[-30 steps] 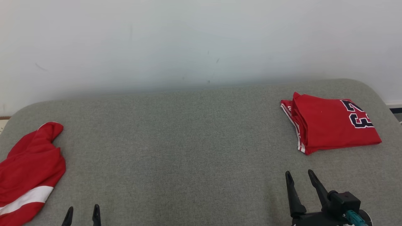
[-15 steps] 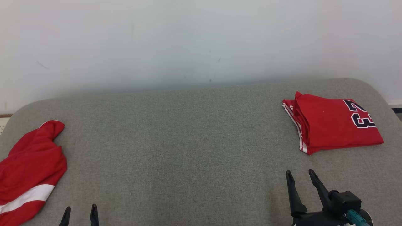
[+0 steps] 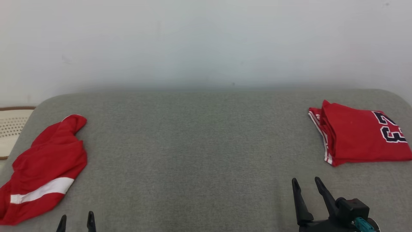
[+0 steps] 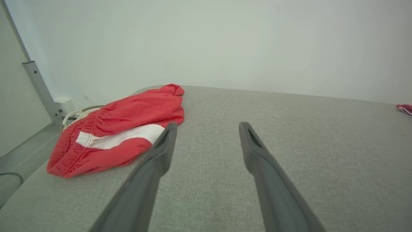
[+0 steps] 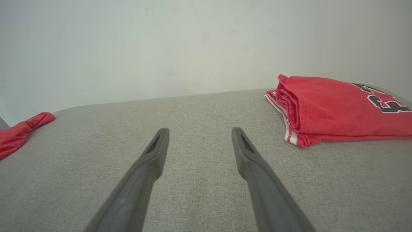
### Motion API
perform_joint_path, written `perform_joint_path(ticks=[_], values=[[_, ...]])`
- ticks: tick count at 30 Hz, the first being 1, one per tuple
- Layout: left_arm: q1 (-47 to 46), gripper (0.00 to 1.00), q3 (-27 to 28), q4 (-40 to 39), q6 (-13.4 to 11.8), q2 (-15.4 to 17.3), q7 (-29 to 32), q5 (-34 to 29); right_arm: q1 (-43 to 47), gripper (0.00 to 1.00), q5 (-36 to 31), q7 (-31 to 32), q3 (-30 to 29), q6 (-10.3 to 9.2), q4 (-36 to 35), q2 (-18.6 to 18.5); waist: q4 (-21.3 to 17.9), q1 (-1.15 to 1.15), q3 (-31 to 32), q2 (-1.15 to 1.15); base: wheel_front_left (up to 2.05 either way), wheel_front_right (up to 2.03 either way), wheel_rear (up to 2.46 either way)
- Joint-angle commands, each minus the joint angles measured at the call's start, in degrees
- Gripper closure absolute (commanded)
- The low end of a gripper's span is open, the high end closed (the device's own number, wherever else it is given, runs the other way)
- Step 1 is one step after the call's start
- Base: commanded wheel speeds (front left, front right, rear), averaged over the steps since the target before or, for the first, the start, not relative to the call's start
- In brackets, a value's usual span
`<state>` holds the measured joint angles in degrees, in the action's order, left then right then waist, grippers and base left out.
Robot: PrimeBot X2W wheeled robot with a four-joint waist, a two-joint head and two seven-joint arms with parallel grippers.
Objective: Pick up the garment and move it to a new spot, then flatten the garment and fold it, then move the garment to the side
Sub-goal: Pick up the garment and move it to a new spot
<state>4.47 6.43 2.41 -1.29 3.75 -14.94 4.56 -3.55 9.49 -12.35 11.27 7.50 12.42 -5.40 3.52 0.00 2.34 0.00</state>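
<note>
A crumpled red garment [image 3: 45,167] with a white stripe lies at the left end of the grey padded table [image 3: 199,148]; the left wrist view shows the same garment [image 4: 125,125] with an elastic waistband, ahead and left of my fingers. My left gripper [image 3: 76,219] stands open at the bottom edge, just right of the garment and apart from it, nothing between its fingers. My right gripper [image 3: 305,187] is open and empty near the front right. In the right wrist view the garment's tip [image 5: 22,132] shows far left.
A folded red jersey [image 3: 360,138] with dark numbers lies at the table's right end, also in the right wrist view [image 5: 338,106]. A pale perforated object [image 3: 13,129] sits past the table's left edge. A white wall [image 3: 206,42] rises behind the table.
The head camera has turned left, so the whole picture shifted right. Neither garment moved on the table. Both grippers stayed open, about where they were.
</note>
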Motion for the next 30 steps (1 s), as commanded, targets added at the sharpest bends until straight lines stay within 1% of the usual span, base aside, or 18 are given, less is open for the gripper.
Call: perform_joint_path(ticks=[1, 17, 24, 28, 30], values=[[0.8, 0.0, 0.25, 0.22, -0.4, 0.38, -0.15, 0.28, 0.59, 0.0, 0.38, -0.09, 0.32, -0.02, 0.19, -0.31, 2.02, 0.0, 0.19, 0.0, 0.0, 0.0, 0.0], [1.24, 0.0, 1.16, 0.11, -2.15, 1.04, -0.15, 0.54, -0.44, 0.0, 2.3, -0.83, 2.64, -0.02, 2.0, -0.28, 13.4, 0.0, 0.51, 0.0, 0.0, 0.0, 0.0], [1.49, 0.0, 1.63, -0.16, -2.89, 1.44, -0.15, 0.79, -1.26, 0.0, 2.83, -1.35, 4.11, -0.02, 2.6, -0.21, 17.01, 0.0, 0.51, 0.0, 0.0, 0.0, 0.0], [1.62, 0.0, 1.77, -0.32, -3.24, 1.6, -0.14, 0.91, -1.62, 0.0, 3.41, -1.66, 5.18, -0.02, 2.45, -0.11, 18.06, 0.0, 0.6, 0.0, 0.0, 0.0, 0.0], [1.64, 0.0, 1.92, -0.58, -3.41, 1.89, -0.12, 1.2, -1.77, 0.0, 4.34, -2.01, 6.16, -0.02, 2.41, -0.34, 19.46, 0.0, 0.64, 0.0, 0.0, 0.0, 0.0]])
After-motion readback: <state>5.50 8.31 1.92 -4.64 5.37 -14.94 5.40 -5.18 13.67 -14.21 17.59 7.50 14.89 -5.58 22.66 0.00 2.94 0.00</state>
